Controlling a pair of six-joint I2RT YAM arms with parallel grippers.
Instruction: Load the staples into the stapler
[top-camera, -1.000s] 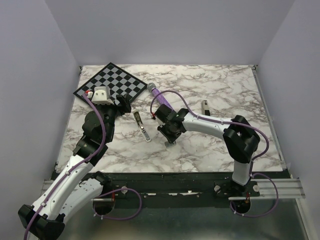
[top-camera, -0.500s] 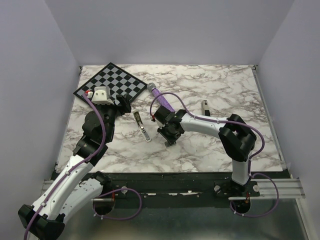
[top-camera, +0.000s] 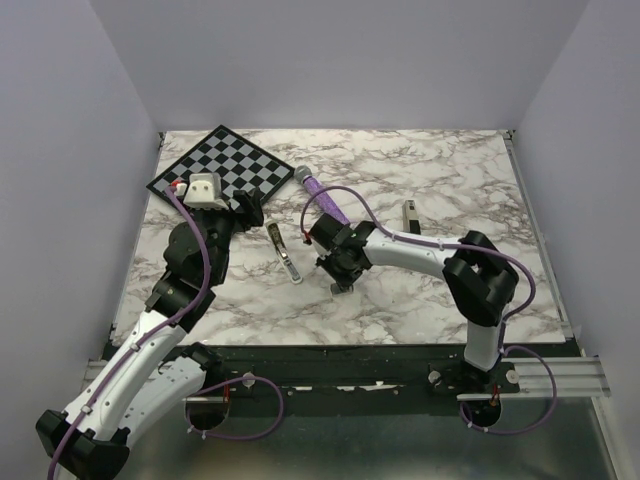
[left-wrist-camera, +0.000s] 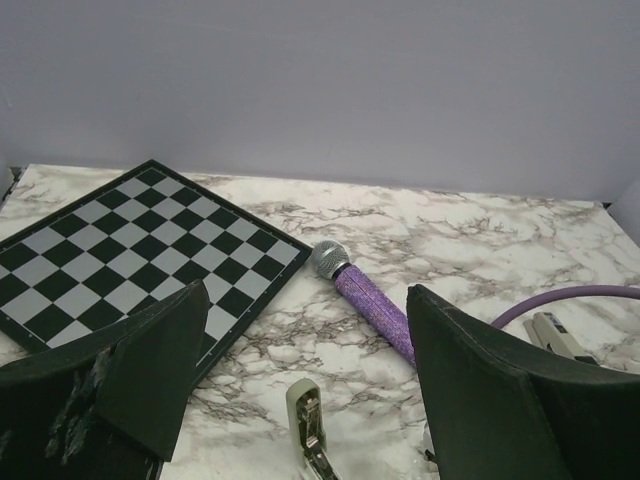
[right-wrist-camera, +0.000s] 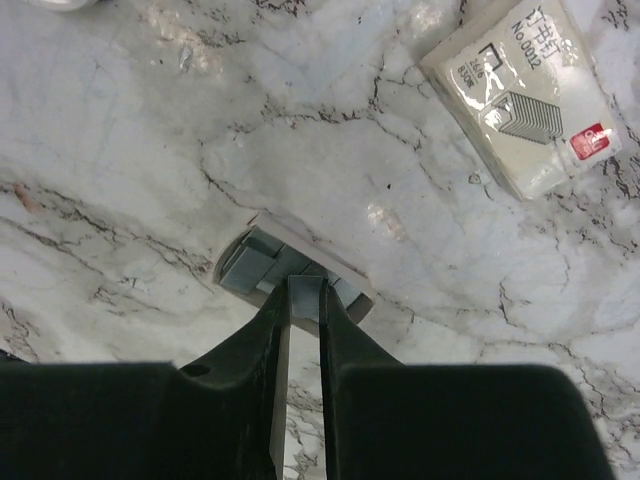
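Right tool (right-wrist-camera: 305, 287), jaws a slit apart, is pinching the staples (right-wrist-camera: 250, 268) near the tabletop's (top-camera: 420, 305) six o'clock, presumably for lifting out.

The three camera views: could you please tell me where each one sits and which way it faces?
Top external: above and behind the bases, looking down on the marble table; both arms show, left gripper and right gripper.
Left wrist: on the left arm, facing the far wall; its open fingers frame the view.
Right wrist: looking straight down at the staples and cream box; its fingers, nearly together.
Shared: top and left wrist both show the chessboard, microphone and stapler.
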